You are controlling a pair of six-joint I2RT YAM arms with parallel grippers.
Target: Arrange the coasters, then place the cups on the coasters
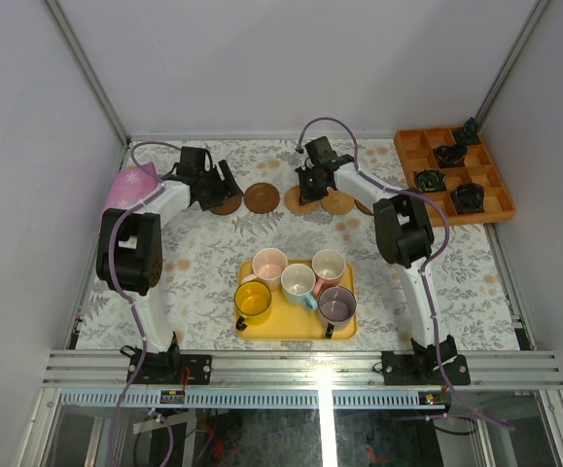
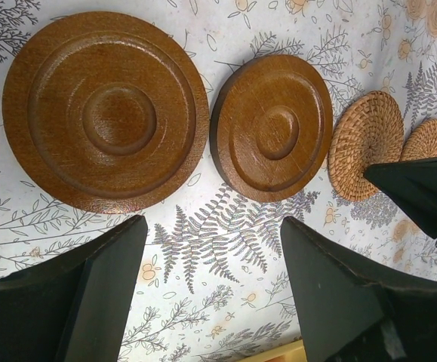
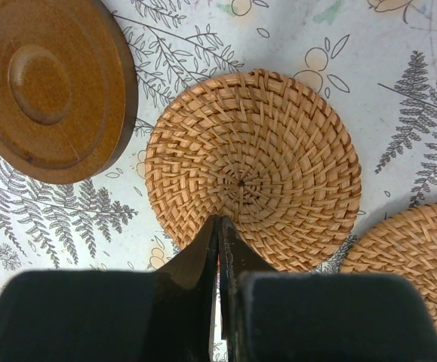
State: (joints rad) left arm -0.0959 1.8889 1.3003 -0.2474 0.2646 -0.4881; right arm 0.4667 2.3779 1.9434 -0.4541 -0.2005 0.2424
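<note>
1. My left gripper (image 2: 210,302) has its jaws spread apart with nothing between them. It hangs over the patterned tablecloth (image 2: 226,249), just on the near side of the leftmost wooden coaster (image 2: 105,111).
2. My right gripper (image 3: 220,234) has its jaws pressed together on nothing. The tips sit at the near edge of a woven coaster (image 3: 252,170); I cannot tell whether they touch it.
3. The coasters lie flat in a row across the far part of the table. From the left I see the leftmost wooden coaster, a second wooden coaster (image 2: 272,127) with its rim just apart from the first, the woven coaster, and a second woven coaster (image 3: 410,264).
4. A fifth disc (image 1: 364,207) at the right end is mostly hidden behind the right arm, and I cannot tell its material.
5. All five cups stand upright on the yellow tray (image 1: 296,329), near and centre between the arms.
6. The pale pink cup (image 1: 269,263) and salmon cup (image 1: 329,265) are on the far side, with the light blue cup (image 1: 298,280) between them. The yellow cup (image 1: 253,302) is near left and the mauve cup (image 1: 336,305) near right.
7. No cup is on a coaster.
8. An orange compartment tray (image 1: 413,148) at far right holds black gadgets (image 1: 448,154).
</note>
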